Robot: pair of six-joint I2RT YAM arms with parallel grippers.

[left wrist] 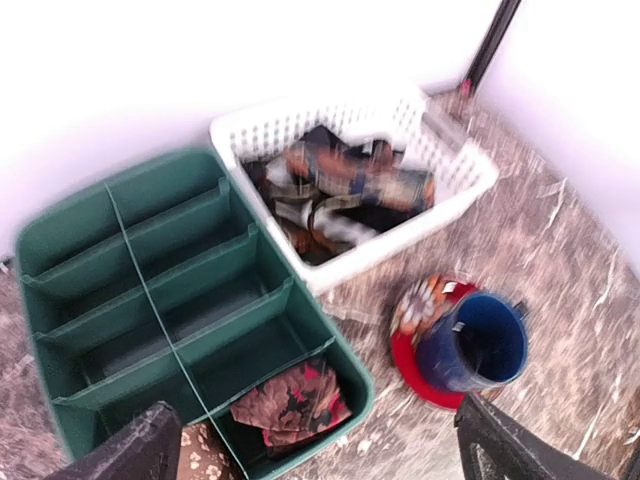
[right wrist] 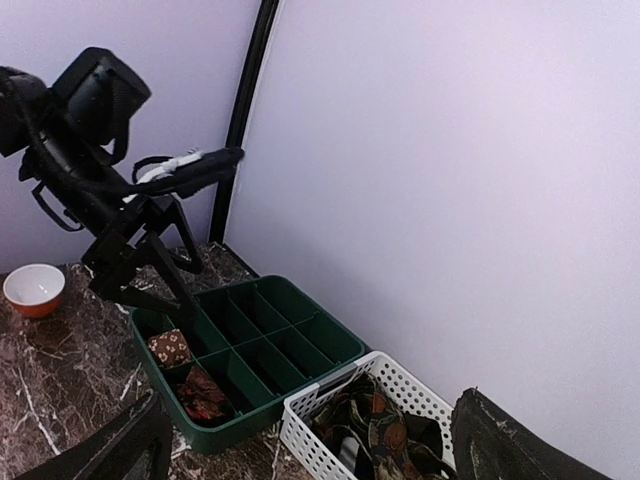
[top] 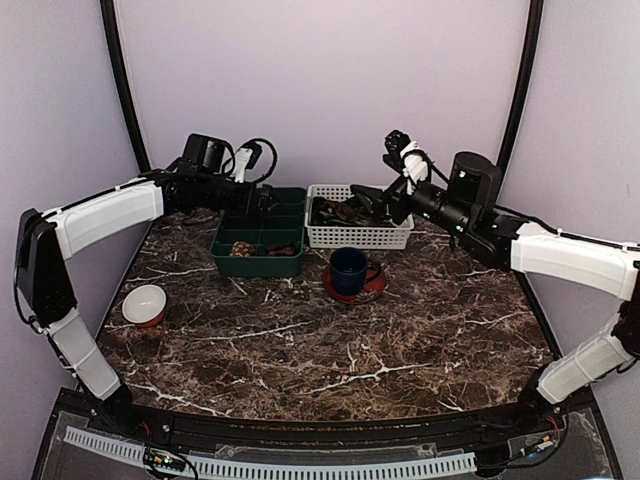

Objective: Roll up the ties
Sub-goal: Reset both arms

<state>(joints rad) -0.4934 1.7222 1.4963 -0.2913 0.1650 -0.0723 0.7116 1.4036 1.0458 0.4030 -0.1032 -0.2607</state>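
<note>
Several loose ties (left wrist: 340,190) lie tangled in the white basket (top: 388,240). Two rolled ties sit in the near compartments of the green tray (top: 232,262): a reddish-brown one (left wrist: 293,400) and a brown speckled one (left wrist: 205,455). The right wrist view shows the same two, speckled (right wrist: 170,347) and reddish (right wrist: 203,395). My left gripper (top: 262,203) hovers open over the tray with nothing between its fingers (left wrist: 130,455). Over the basket's right part my right gripper (top: 362,203) is open and empty too.
A blue mug (top: 349,270) stands on a red saucer (top: 372,290) in front of the basket. A small white and orange bowl (top: 145,304) sits at the left of the marble table. Tray and basket stand side by side against the back wall.
</note>
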